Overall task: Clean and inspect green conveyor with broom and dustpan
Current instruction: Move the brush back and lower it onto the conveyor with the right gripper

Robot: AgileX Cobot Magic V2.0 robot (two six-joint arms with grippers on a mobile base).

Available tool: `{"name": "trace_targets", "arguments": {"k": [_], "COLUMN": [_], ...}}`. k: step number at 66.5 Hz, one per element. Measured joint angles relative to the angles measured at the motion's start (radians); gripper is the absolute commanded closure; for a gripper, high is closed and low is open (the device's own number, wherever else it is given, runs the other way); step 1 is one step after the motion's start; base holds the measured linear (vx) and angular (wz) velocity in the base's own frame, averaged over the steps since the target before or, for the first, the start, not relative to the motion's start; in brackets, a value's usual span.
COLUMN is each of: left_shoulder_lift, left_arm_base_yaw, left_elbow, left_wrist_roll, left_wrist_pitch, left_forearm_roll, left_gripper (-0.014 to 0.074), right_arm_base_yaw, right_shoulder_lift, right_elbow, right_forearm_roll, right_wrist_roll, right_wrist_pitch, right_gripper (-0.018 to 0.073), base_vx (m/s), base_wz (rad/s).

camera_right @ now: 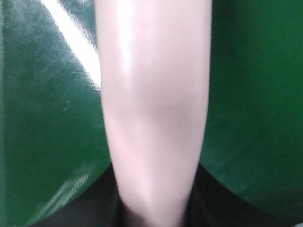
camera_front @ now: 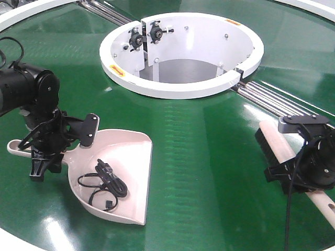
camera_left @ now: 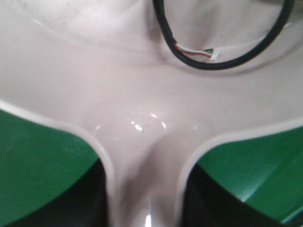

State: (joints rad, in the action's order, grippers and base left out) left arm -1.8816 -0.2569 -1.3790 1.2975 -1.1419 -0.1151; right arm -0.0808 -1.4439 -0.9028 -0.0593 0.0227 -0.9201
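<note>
1. Glossy green belt is filling the whole scene: the green conveyor (camera_front: pixel 209 172) is curving around the white ring housing (camera_front: pixel 178 89), and silver rods (camera_front: pixel 272 97) are running out from the ring toward the right.
2. Your left gripper (camera_front: pixel 46 157) is clamping the dustpan (camera_front: pixel 131 151) at the neck of its handle, with the jaws drawn narrow against both sides. The scoop is lying on the belt at the left, its mouth facing right.
3. A black cable (camera_front: pixel 104 183) is lying coiled inside the pan, toward its back wall.
4. Your right gripper (camera_front: pixel 299 171) is gripping the broom (camera_front: pixel 275 141) by its handle near the right edge, jaws closed on it. The bristle end is pointing toward the rods; whether the bristles are touching the belt, you cannot tell.
5. Tipping is, I judge, your main risk: if you are lifting the pan with its mouth dropping, the cable is likely sliding straight back onto the belt.
6. The grip is sitting at the handle, well behind the load, so the smooth plastic may be twisting in the jaws once the scoop leaves the surface.
7. If you are sweeping leftward from there, the broom could be nudging the pan's lip instead of feeding it.
</note>
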Motion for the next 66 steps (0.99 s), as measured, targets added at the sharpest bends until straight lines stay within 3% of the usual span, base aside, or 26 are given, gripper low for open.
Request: {"name": "trace_targets", "arguments": {"k": [45,66], "left_shoulder_lift": [0.000,0.000], "left_arm_base_yaw": [0.000,0.000], "left_elbow": [0.000,0.000], "left_wrist_roll": [0.007,-0.004], "left_wrist_pitch": [0.075,0.068], "left_forearm_roll": [0.038,0.045], "left_gripper": [0.0603,0.0563], "right_arm_base_yaw": [0.000,0.000], "right_shoulder_lift": [-0.119,-0.137], "right_elbow": [0.001,0.001], "right_forearm_roll": [-0.029,-0.030], "right_wrist_roll": [0.002,0.004], "right_wrist_pitch": [0.047,0.050], "right_gripper": [0.0517,0.0432], "base_vx": [0.00,0.00], "base_wz": [0.00,0.00]}}
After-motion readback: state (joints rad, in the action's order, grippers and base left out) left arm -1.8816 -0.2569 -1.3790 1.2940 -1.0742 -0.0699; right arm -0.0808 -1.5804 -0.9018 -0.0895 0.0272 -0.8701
